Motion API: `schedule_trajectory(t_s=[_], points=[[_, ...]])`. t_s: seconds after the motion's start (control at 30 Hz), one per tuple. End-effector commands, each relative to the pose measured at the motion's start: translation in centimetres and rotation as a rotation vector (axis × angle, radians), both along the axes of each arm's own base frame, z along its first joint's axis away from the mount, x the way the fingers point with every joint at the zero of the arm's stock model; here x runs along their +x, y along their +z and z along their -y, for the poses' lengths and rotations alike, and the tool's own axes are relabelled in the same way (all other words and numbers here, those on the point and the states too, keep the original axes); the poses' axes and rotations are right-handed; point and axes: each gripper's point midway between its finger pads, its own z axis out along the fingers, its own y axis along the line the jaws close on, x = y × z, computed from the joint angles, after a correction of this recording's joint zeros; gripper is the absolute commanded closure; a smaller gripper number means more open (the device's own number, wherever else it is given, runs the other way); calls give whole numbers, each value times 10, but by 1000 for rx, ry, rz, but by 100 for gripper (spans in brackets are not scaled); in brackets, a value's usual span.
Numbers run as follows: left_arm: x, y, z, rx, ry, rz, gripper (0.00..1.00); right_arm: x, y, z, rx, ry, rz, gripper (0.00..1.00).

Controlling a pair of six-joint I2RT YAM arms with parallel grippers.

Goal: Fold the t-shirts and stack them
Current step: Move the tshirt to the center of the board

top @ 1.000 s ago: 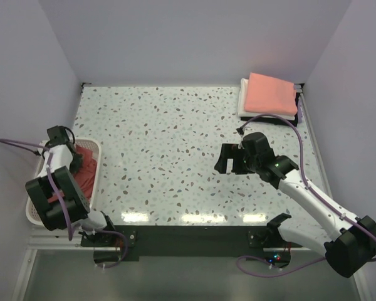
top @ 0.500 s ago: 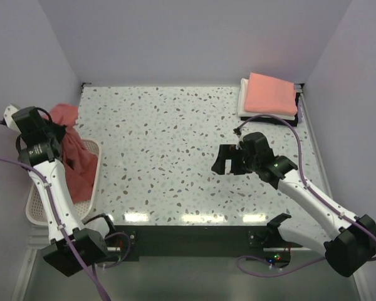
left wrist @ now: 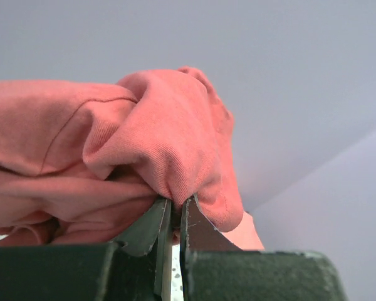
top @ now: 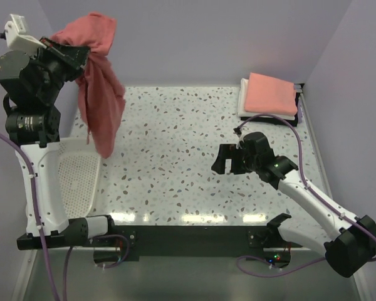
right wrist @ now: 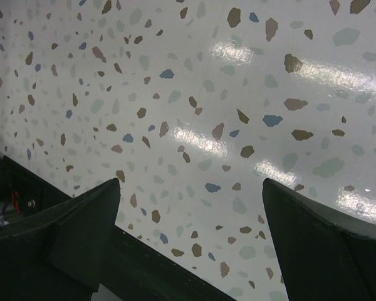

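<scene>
1. Top external shows our left tool (top: 80, 55) high up, clamped on the brick-red t-shirt (top: 103, 106), which hangs lengthwise downward above the worktop's (top: 175, 144) left edge.
2. Our right tool (top: 220, 158) hovers wide open and empty, well to the shirt's right.
3. We see speckled worktop between them; the folded t-shirts (top: 272, 93) lie in the far right corner.

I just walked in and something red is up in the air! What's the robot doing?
The left gripper is shut on the brick-red t-shirt, holding it high above the table, near the white basket. The right gripper hangs open over the table. Folded shirts, pink on top, sit stacked in the far corner.
</scene>
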Motion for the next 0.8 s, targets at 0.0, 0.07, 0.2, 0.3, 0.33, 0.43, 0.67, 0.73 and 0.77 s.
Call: schedule_trajectory(t_s=[0.0, 0.07, 0.2, 0.3, 0.33, 0.43, 0.67, 0.73, 0.77], points=[[-7, 29, 44, 49, -141, 96, 100, 9, 23, 0, 24, -8, 88, 1], [-9, 26, 72, 54, -213, 93, 100, 10, 23, 0, 25, -15, 89, 1], [8, -16, 122, 74, -303, 2, 100, 11, 24, 2, 21, -27, 94, 1], [13, -67, 166, 88, -392, -82, 100, 13, 21, 5, 12, -50, 91, 1], [12, -82, 175, 97, -410, -110, 100, 13, 20, 6, 12, -60, 92, 1], [11, -161, 200, 107, -457, -246, 100, 14, 11, 13, -9, -99, 87, 1], [-47, -371, 214, 87, -550, -644, 100, 20, -16, 26, -28, -214, 75, 3], [-73, -422, 208, 76, -560, -748, 100, 22, -26, 24, -11, -239, 61, 5], [-89, -448, 202, 81, -554, -809, 100, 23, -34, 23, -15, -243, 43, 5]])
